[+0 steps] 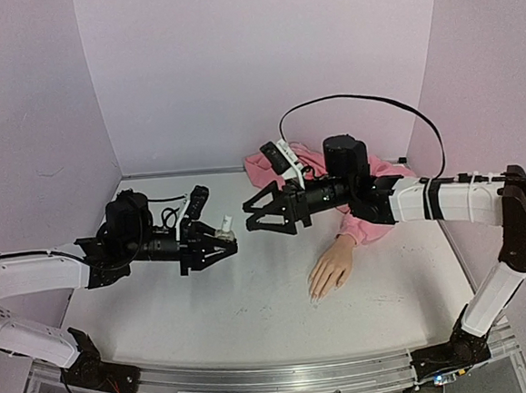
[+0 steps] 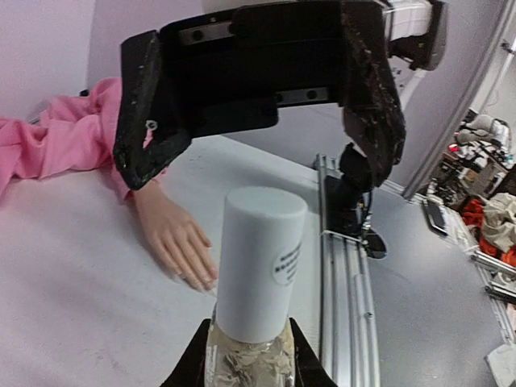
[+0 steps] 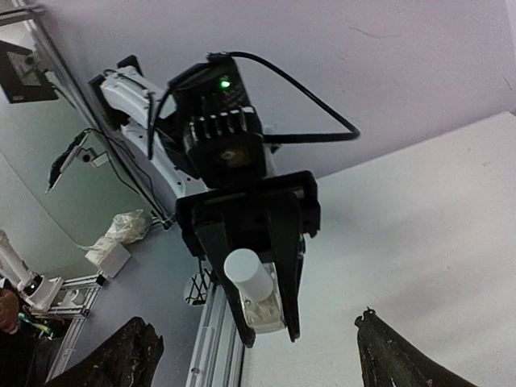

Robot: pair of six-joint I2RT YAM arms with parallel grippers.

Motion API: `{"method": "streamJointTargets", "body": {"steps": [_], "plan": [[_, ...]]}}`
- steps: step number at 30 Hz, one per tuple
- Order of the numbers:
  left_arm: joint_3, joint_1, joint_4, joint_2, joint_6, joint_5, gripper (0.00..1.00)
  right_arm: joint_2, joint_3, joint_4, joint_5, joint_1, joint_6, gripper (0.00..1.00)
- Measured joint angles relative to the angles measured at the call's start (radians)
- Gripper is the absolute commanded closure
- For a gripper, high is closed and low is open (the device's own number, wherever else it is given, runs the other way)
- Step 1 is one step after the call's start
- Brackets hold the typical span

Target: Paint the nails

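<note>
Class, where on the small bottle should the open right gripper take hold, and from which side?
The white cap, pinched across its round sides, approached from the right gripper's own side: the left gripper clamps the glass body, leaving the cylindrical cap jutting free.

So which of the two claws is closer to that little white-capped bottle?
The left. The left gripper is shut on the bottle itself; the right gripper hangs open just beyond it, facing it, not touching.
</note>
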Motion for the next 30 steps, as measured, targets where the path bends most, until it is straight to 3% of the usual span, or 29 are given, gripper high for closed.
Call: {"method": "streamJointTargets", "body": {"steps": [7,16,26,30], "plan": [[0.051,-0.002,0.007,0.019,-0.046,0.193,1.00,0.009,0.000,0.134,-0.118,0.031,-0.007,0.37],[0.058,-0.002,0.016,0.042,-0.057,0.266,1.00,0.083,0.038,0.208,-0.150,0.075,0.016,0.64],[0.058,-0.002,0.017,0.047,-0.056,0.285,1.00,0.105,0.065,0.262,-0.169,0.091,0.063,0.66],[0.058,-0.002,0.017,0.047,-0.056,0.294,1.00,0.107,0.067,0.280,-0.173,0.091,0.080,0.83]]}}
